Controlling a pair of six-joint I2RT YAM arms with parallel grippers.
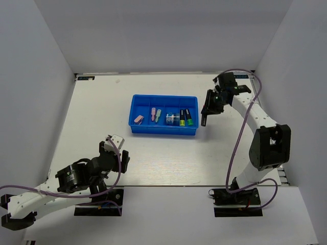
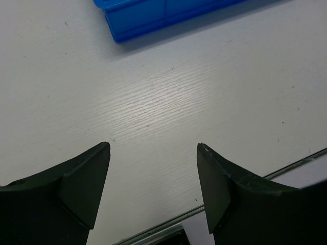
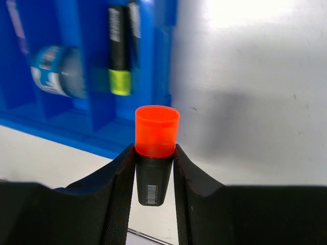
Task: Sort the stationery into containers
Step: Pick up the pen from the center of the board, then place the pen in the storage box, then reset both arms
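Barrel outward, the orange highlighter (image 3: 157,133) sits clenched in the right pincer (image 3: 154,149), gripped by its orange cap end. That hold keeps it lengthwise, so I'd judge it can be laid flat beside the others rather than dropped on end. In the top view that pincer (image 1: 206,113) hangs above the bench (image 1: 92,117), just beside the tray (image 1: 163,133) at its 3 o'clock and not yet over any compartment.

From the wrist, the tray (image 3: 76,130) lies at 10 o'clock of the pincer. Its nearest compartment holds the yellow highlighter (image 3: 118,51) and the green highlighter (image 1: 189,120), and the tape (image 3: 51,71) is one compartment further toward 9 o'clock.

Like goes with like here: eraser (image 1: 138,119) at the tray's 9 o'clock end, pastel pieces (image 1: 155,113) next, then tape, then highlighters. So the orange one likely belongs in the 3 o'clock end — a short carry toward 9 o'clock and a release look to be all this item needs.

Meanwhile the left pincer (image 2: 153,148) is released, jaws wide with nothing between them. It sits well above the bench at the tray's 7 o'clock (image 1: 115,145), well apart from it — out of the way, as far as I can judge
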